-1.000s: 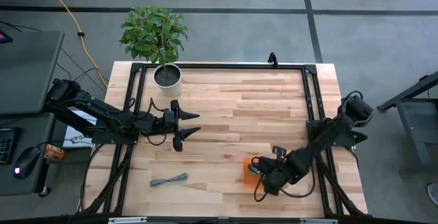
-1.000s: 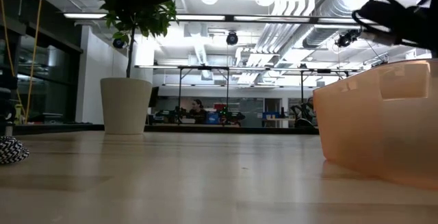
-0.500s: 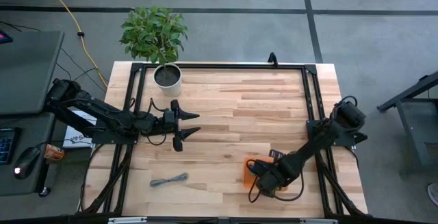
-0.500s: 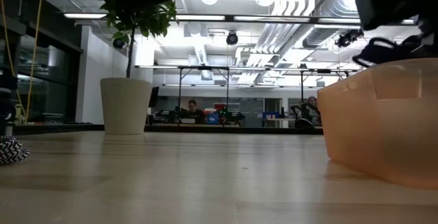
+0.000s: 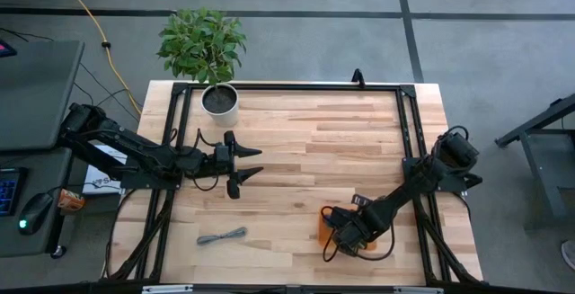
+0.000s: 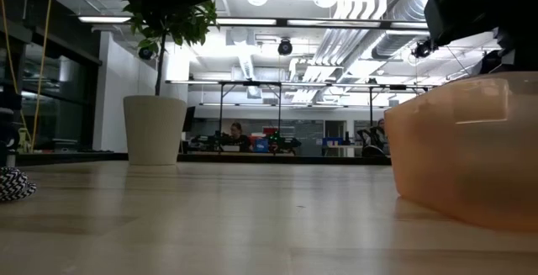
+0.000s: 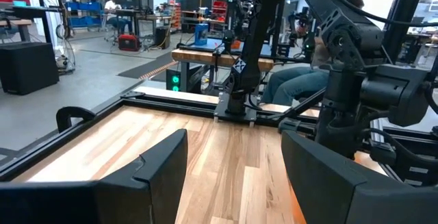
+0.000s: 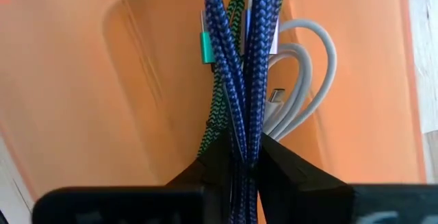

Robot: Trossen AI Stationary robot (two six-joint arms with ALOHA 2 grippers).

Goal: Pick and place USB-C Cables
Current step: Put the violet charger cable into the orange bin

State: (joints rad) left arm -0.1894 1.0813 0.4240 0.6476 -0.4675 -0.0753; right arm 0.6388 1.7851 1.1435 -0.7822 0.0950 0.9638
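Observation:
My right gripper (image 5: 340,233) hangs over the orange tray (image 5: 324,227) near the table's near right edge, starting to open around a dark blue braided cable (image 8: 263,18). In the right wrist view a green braided cable (image 8: 217,118) and a light grey cable (image 8: 318,59) lie on the tray's floor (image 8: 102,80) beneath the blue one. Another grey cable bundle (image 5: 222,236) lies flat on the table near its near edge, left of the tray. My left gripper (image 5: 252,164) waits open above the table's left half. My right gripper has the dark blue cable's bundled strands (image 8: 241,125) between its two fingers, from above, pointing down into the tray. Several strands run side by side along the fingers and hang below them over the tray's floor. Whether the lower end touches the tray is out of the picture.
A potted plant (image 5: 219,101) stands at the table's far left corner. A black frame rail (image 5: 296,87) runs around the table. In the low view the tray's wall (image 6: 462,157) rises at the right. Bare wood (image 5: 314,150) lies between the arms.
My right gripper has moved a little lower over the orange tray, starting to open around the dark blue cable. The left arm has kept still.

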